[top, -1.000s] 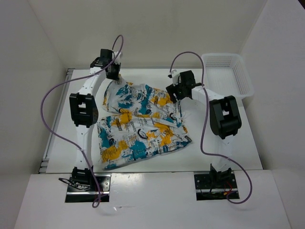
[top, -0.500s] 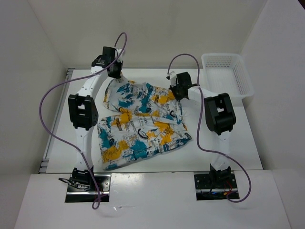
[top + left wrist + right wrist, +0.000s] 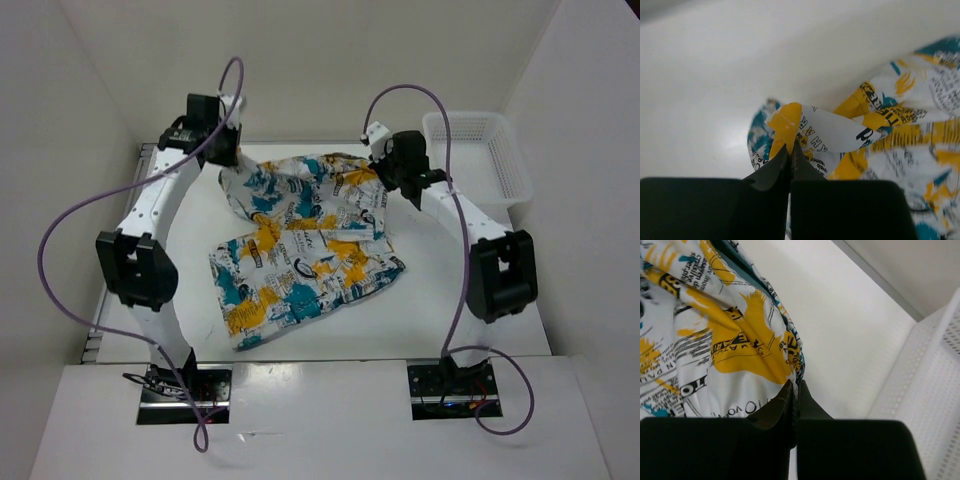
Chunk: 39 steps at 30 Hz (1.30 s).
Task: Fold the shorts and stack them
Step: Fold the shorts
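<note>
The shorts, white with teal, yellow and black print, hang by their far edge while the near part drapes onto the table. My left gripper is shut on the far-left corner, where yellow cloth is pinched between the black fingers. My right gripper is shut on the far-right corner, with the hem caught between its fingers. Both arms are raised, and the cloth is stretched between them.
A white mesh basket stands at the back right, its wall close beside my right gripper. Purple cables arc above both arms. White walls close in the table at the back and sides.
My right gripper closed on the right corner of the shorts. Both arms then rose and moved apart, lifting the far edge and dragging the near part back.
</note>
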Each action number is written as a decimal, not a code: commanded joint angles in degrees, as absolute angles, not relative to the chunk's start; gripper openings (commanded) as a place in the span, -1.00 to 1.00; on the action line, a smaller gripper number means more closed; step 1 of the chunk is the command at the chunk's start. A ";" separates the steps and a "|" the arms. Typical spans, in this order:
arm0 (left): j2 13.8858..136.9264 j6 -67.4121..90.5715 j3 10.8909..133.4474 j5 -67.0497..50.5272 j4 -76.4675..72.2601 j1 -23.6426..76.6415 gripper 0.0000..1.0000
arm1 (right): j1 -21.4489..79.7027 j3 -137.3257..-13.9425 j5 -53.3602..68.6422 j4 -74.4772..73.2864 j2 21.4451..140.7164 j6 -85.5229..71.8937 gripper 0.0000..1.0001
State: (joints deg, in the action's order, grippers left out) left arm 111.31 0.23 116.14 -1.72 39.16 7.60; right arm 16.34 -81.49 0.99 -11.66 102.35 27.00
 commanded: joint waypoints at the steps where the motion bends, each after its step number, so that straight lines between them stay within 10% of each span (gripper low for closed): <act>1: 102.15 0.00 99.35 -0.89 37.88 11.33 -1.00 | 17.05 -74.90 4.48 -15.12 95.81 32.77 -1.00; 18: 72.78 0.00 71.82 0.71 53.51 13.27 -0.94 | 26.54 -50.37 8.18 -24.69 68.04 55.10 -1.00; 25: 70.49 0.00 66.36 -9.75 66.52 17.58 0.08 | 31.36 -46.06 8.70 -30.49 64.17 59.14 -1.00; 39: 74.08 0.00 55.56 0.51 59.25 15.38 0.33 | 35.86 -37.18 5.45 -29.18 57.39 60.83 -1.00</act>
